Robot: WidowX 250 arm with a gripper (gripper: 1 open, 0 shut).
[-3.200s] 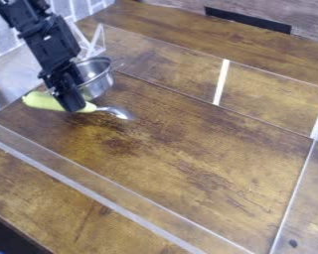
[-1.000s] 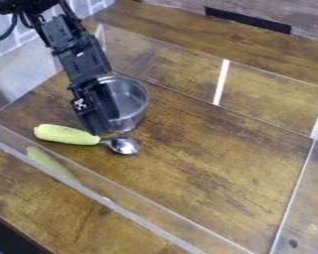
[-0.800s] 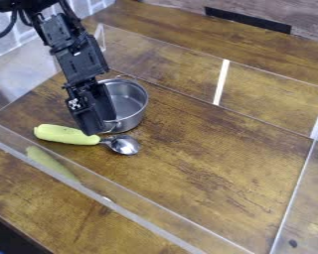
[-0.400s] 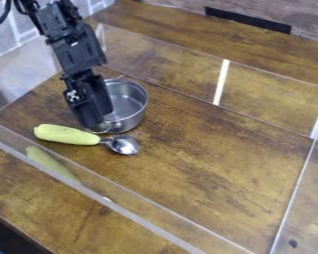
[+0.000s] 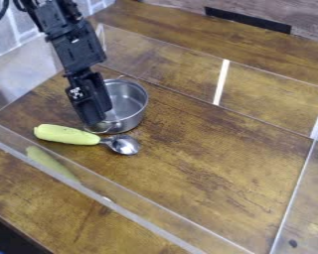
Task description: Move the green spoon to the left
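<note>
Green spoon (image 5: 79, 138) lying flat on the wooden tabletop (image 5: 215, 149), inside the clear acrylic frame (image 5: 69, 181): thick yellow-green handle pointing to the picture's left, small shiny bowl to the right, just below and in front of the round steel pot (image 5: 119, 103). Judged from this layout, either set down already toward the left side or waiting for a further pick; no telling which from this view alone. If a further pick is wanted: best taken at the middle of the fat handle, jaws set across its width, descent straight down, well away from the pot rim so as not to knock it. Lift only enough to clear the wood, carry parallel to the frame's near wall, and lower until the handle rests flat before letting go, since a round handle dropped early could roll. If the placement counts as done: rise straight up and clear, without brushing pot or spoon. Gripper (image 5: 90, 118) poised above the spoon handle's right end, against the pot's left side as seen from here; fingers dark and hard to separate against the pot, but spread wide, empty, nothing carried, no visible contact with the spoon.
</note>
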